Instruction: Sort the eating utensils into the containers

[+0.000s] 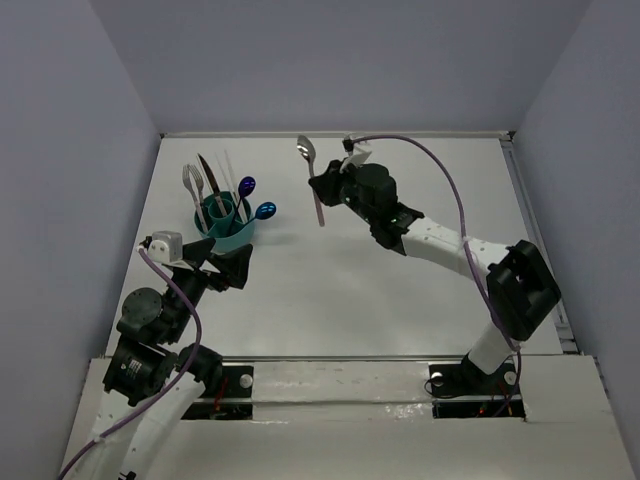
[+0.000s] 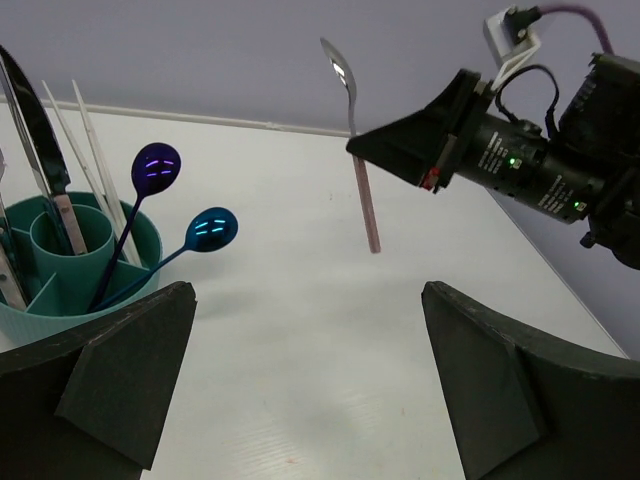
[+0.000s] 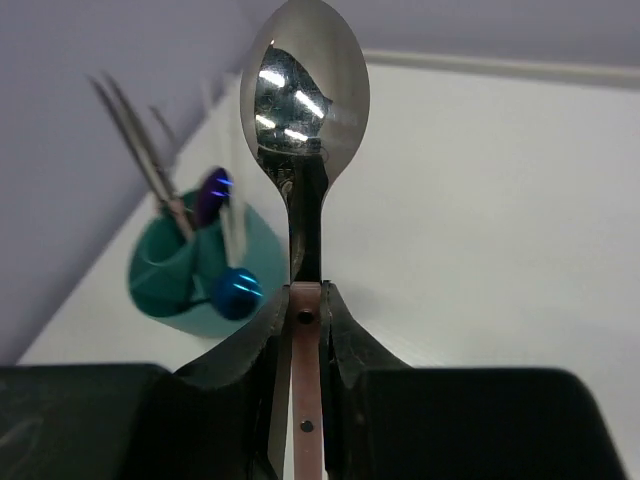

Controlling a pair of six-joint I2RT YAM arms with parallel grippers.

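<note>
My right gripper is shut on a silver spoon with a pink handle and holds it upright in the air, bowl up, over the far middle of the table. The spoon also shows in the right wrist view and the left wrist view. The round teal caddy stands at the far left, holding two forks, a knife, pale chopsticks and two blue-purple spoons. My left gripper is open and empty just in front of the caddy.
The table's white surface runs between the two arms. A raised rim edges the table's right side. Grey walls close in the back and sides.
</note>
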